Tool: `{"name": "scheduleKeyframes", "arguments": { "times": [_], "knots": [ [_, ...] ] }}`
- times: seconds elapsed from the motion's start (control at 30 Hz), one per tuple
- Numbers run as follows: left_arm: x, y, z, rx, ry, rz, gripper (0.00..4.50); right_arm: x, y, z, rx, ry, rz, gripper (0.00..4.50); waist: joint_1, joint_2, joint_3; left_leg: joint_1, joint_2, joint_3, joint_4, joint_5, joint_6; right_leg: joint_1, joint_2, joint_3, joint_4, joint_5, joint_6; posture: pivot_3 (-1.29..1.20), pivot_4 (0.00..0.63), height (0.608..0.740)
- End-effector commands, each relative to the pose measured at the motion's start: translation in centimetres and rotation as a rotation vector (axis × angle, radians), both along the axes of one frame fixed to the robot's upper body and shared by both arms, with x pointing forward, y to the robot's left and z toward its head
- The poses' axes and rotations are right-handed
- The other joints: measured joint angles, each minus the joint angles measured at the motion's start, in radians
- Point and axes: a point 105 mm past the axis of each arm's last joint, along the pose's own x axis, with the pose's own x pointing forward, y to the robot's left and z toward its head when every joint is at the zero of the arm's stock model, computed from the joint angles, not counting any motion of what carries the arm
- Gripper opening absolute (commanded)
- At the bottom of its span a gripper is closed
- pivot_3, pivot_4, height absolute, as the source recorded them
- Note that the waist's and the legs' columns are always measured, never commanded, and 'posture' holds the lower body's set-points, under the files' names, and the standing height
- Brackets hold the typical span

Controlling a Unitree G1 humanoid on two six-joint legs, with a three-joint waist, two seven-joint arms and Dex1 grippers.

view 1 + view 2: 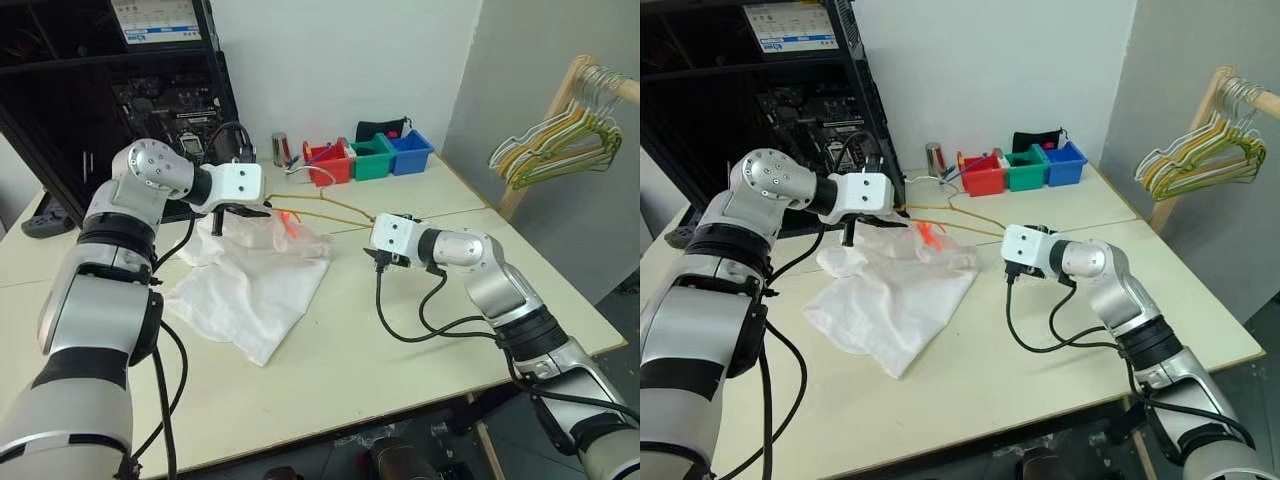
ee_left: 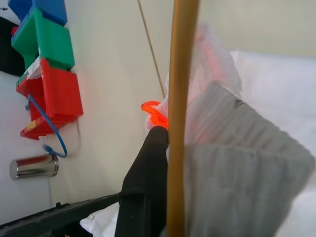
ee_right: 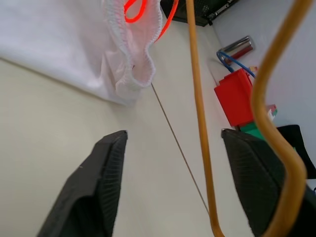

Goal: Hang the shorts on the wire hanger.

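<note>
- I see the shorts [image 1: 255,285] lying crumpled on the cream desk [image 1: 400,350], their far edge lifted up at my left gripper [image 1: 238,211]; an orange-red mark [image 1: 288,222] shows at that raised edge.
- The wire hanger [image 1: 335,213] runs across the desk from the left gripper to my right gripper [image 1: 380,245], its thin tan wire passing just above the bunched edge of the shorts.
- In the left wrist view, my left gripper is closed, pinching the hanger wire [image 2: 177,113] together with the white fabric [image 2: 232,163].
- In the right wrist view, my right gripper stands spread wide, one black finger [image 3: 94,192] on each side of the hanger's wire [image 3: 200,123], gripping nothing; whether a finger touches the wire I cannot tell.
- Beyond the hanger, near the wall, sit a red bin [image 1: 333,162], a green bin [image 1: 373,157] and a blue bin [image 1: 410,152] in a row, with a metal can [image 1: 281,149] just beside the red one.
- On the right, a bunch of green, yellow and white hangers [image 1: 560,150] hangs from a wooden rack [image 1: 560,110].
</note>
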Motion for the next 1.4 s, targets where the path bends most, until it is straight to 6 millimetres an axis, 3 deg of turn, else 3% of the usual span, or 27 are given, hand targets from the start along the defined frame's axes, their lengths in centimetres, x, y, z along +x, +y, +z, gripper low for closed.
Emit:
{"name": "scheduleKeyframes", "arguments": {
  "times": [0.03, 0.07, 0.17, 0.27, 0.37, 0.53, 0.73, 0.83, 1.03, 1.27, 1.4],
  "knots": [
    [-0.8, 0.9, 0.5, 0.028, -0.038, -0.025, 0.23, 0.5, -2.7, 2.2, 0.036, -0.021, -0.064, 4.19, 0.0, 0.0, 0.0, 0.0, 0.0, 0.0, 0.0, 0.0, 0.0, 0.0, 0.0, 0.0, 0.0, 0.0, 0.0, -0.11, 0.0, 0.74],
    [-1.1, 1.2, 0.2, 0.026, -0.029, -0.023, 0.23, 0.6, -3.9, 2.3, 0.038, -0.005, -0.095, 4.47, 0.0, 0.0, 0.0, 0.0, 0.0, 0.0, 0.0, 0.0, 0.0, 0.0, 0.0, 0.0, 0.0, 0.0, 0.0, -0.11, 0.0, 0.74],
    [-1.8, 2.2, -0.3, -0.002, -0.012, 0.009, 0.23, 0.8, -6.9, 2.1, 0.085, 0.062, -0.188, 4.49, 0.001, 0.0, 0.0, 0.0, 0.0, -0.001, 0.0, 0.0, 0.0, 0.0, 0.0, -0.001, 0.0, 0.0, 0.0, -0.12, 0.0, 0.74],
    [-2.6, 2.9, 0.6, -0.109, 0.003, 0.073, 0.23, 0.2, -7.7, 0.5, 0.203, 0.209, -0.227, 4.49, -0.001, -0.001, -0.001, 0.0, 0.001, -0.001, 0.0, 0.0, 0.0, 0.0, 0.0, -0.001, 0.0, 0.0, 0.0, -0.12, 0.0, 0.74],
    [-4.0, 3.2, 1.4, -0.232, 0.063, 0.127, 0.23, -1.0, -5.8, -1.5, 0.293, 0.35, -0.168, 4.49, -0.006, -0.002, -0.001, 0.0, 0.002, -0.003, 0.0, 0.0, 0.0, 0.001, 0.0, 0.0, 0.0, 0.0, 0.0, -0.12, 0.0, 0.74],
    [-5.9, 3.5, 1.9, -0.348, 0.142, 0.223, 0.23, -1.3, -1.1, -2.9, 0.339, 0.416, -0.038, 4.49, -0.021, -0.001, -0.002, 0.001, 0.002, -0.005, 0.0, 0.0, 0.0, 0.002, 0.001, 0.0, 0.002, 0.0, 0.0, -0.09, 0.0, 0.74],
    [-6.9, 4.5, 1.9, -0.395, 0.165, 0.304, 0.23, -0.3, 4.6, -2.0, 0.451, 0.48, 0.073, 4.49, -0.019, -0.001, -0.002, 0.003, 0.002, -0.007, 0.0, 0.0, 0.0, 0.003, 0.001, -0.002, 0.001, 0.0, -0.001, -0.04, 0.0, 0.74],
    [-7.5, 4.6, 2.1, -0.409, 0.173, 0.317, 0.23, 0.4, 6.8, -2.3, 0.407, 0.459, 0.118, 4.49, -0.008, -0.001, -0.002, 0.003, 0.002, -0.008, 0.0, 0.0, 0.0, 0.003, 0.0, -0.002, 0.001, 0.0, -0.001, -0.03, 0.0, 0.74],
    [-7.6, 4.5, 2.6, -0.42, 0.162, 0.326, 0.23, 1.3, 9.7, -2.3, 0.369, 0.386, 0.16, 4.49, 0.023, -0.002, -0.002, 0.004, 0.001, -0.007, -0.001, 0.0, 0.0, 0.004, 0.0, -0.002, 0.001, 0.0, -0.001, 0.01, 0.0, 0.74],
    [-7.7, 4.4, 2.5, -0.418, 0.157, 0.328, 0.23, 1.7, 10.6, -2.7, 0.382, 0.384, 0.168, 4.49, 0.037, -0.003, -0.003, 0.005, 0.0, -0.006, -0.001, 0.0, 0.0, 0.005, 0.001, -0.003, 0.001, 0.0, -0.001, 0.02, 0.0, 0.74],
    [-7.6, 4.7, 2.4, -0.408, 0.153, 0.333, 0.23, 0.9, 11.0, -2.7, 0.38, 0.409, 0.227, 3.71, 0.036, -0.003, -0.003, 0.006, 0.0, -0.006, -0.001, 0.0, 0.0, 0.005, 0.001, -0.003, 0.002, 0.0, -0.001, 0.02, 0.0, 0.74]
  ]
}}
